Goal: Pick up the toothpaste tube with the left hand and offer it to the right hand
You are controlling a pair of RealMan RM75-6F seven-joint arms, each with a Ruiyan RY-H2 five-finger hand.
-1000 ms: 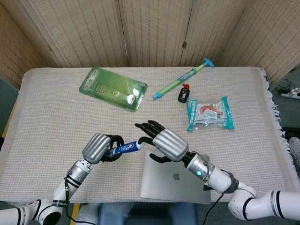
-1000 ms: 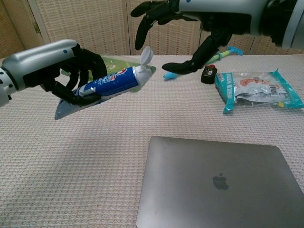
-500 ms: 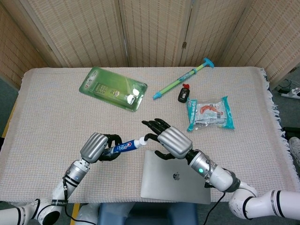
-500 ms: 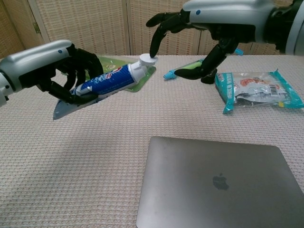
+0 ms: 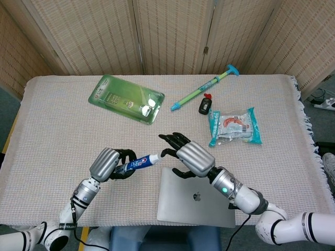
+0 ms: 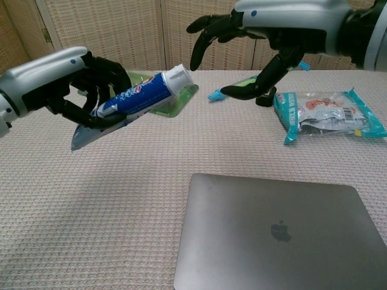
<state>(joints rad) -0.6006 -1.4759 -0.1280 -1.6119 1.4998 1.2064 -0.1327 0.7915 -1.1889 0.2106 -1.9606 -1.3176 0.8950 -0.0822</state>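
- Your left hand (image 6: 72, 84) grips the toothpaste tube (image 6: 136, 96) above the table (image 5: 52, 120), cap end raised slightly since half a second ago.
- Your right hand (image 6: 260, 36) stays spread and empty; the cap no longer touches its fingertip.
- The tube's flip cap is now shut.

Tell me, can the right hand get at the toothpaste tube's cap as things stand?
Probably yes. The left hand holds the toothpaste tube off the table, cap toward the right hand, whose spread fingers hover just beyond the cap with nothing between.
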